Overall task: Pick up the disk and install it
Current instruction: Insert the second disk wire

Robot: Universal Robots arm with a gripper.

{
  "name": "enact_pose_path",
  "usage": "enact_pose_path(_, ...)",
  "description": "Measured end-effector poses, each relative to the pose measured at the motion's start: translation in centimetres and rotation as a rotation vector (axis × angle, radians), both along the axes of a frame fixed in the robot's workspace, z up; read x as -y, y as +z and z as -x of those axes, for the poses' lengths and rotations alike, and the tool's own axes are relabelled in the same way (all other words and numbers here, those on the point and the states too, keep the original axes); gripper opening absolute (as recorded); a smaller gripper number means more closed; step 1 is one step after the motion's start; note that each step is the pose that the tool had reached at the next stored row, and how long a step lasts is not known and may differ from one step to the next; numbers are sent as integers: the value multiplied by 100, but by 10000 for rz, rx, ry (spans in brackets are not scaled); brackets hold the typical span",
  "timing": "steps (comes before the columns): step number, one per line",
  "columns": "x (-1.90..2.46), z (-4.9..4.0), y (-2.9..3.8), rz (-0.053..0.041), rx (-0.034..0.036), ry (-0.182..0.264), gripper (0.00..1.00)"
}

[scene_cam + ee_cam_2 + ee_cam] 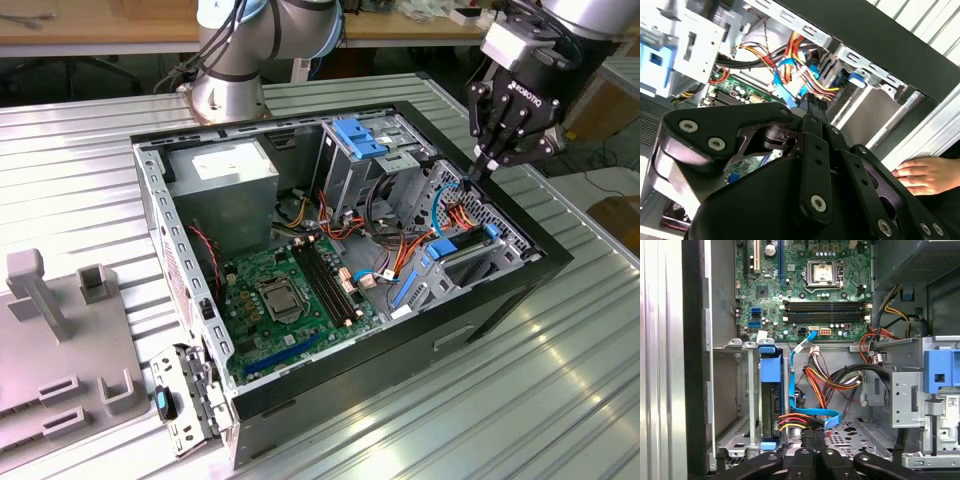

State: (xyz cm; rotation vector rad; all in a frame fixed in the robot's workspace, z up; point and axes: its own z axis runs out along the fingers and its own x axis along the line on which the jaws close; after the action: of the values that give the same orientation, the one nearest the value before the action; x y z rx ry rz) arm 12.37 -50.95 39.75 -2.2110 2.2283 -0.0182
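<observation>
My pincer (pixel 487 166) hangs over the far rim of the open computer case (pixel 500 290), at the exterior view's right, its fingers (pixel 812 447) drawn together with nothing between them. In both wrist views the closed tips point down at a knot of red, yellow and orange wires (pixel 827 382) and a thin blue data cable (pixel 812 412) just below me.

The disk (pixel 769 390) already sits in its bay inside the case, a short way to the side of my fingertips and lower down; in the first wrist view I see it edge-on, with its bright blue carrier at both ends and cables plugged in beside it. In the exterior view it shows as a blue strip (pixel 462 243) below my pincer, near the case's wall.

Farther from me lie the green motherboard (pixel 285 300) and the grey power supply (pixel 225 185). The case rests on a ribbed metal tabletop (pixel 470 420). In the second wrist view a person's hand (pixel 927 175) rests outside the case wall.
</observation>
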Motion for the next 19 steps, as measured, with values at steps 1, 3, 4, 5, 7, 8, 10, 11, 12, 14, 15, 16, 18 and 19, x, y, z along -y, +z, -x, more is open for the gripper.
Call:
enact_pose_path(1, -22, 0, 3, 23, -5, 0, 11)
enact_pose_path(3, -70, 0, 4, 186, -52, 0, 11)
enact_pose_path(4, -89, 1, 2, 288, -74, 0, 11)
enact_pose_path(5, -117, 0, -6, 400, -95, 0, 11)
enact_pose_path(7, -143, 0, -11, 550, -106, -1, 11)
enact_pose_path(8, -154, 0, -13, 611, -106, 0, 11)
enact_pose_path(10, -174, 0, -16, 683, -106, -1, 11)
enact_pose_path(11, -177, 1, -19, 715, -106, -1, 11)
enact_pose_path(12, -178, 1, -21, 767, -106, -2, 11)
enact_pose_path(14, -189, 1, -35, 952, -106, -3, 11)
enact_pose_path(15, -210, 1, -39, 985, -106, -3, 11)
enact_pose_path(16, -224, 1, -39, 999, -106, -4, 17)
enact_pose_path(18, -255, 1, -41, 1039, -106, -11, 24)
enact_pose_path(19, -262, 1, -43, 1070, -106, -13, 24)
